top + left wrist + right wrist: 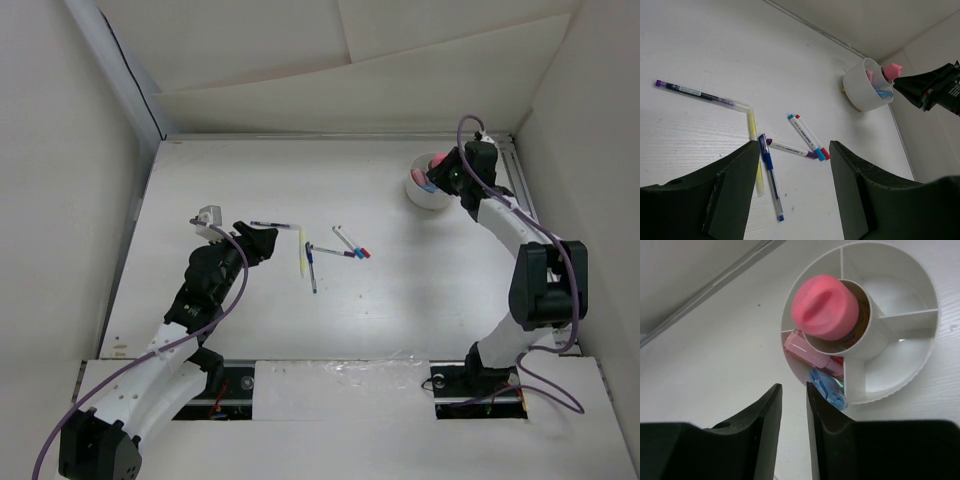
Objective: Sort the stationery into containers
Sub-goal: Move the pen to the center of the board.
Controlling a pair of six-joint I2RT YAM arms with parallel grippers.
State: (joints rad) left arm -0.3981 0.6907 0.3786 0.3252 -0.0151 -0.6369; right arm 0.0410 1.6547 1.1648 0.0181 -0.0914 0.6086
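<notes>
The left gripper (268,243), fingers wide apart, is the near one; the yellow pen (302,255) lies at its 3 o'clock in the top view, pointing 12 to 6.

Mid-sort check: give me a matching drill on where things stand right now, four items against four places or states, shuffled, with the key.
Items
1. glue stick
2. blue piece
3. yellow pen
4. left gripper

Places or states
A. lying on the table beside the blue pen
B. fingers open, nothing held
C. middle compartment of the tub
D. outer compartment of the tub, next to the pink piece

Pairs: 1-C, 2-D, 3-A, 4-B
</notes>
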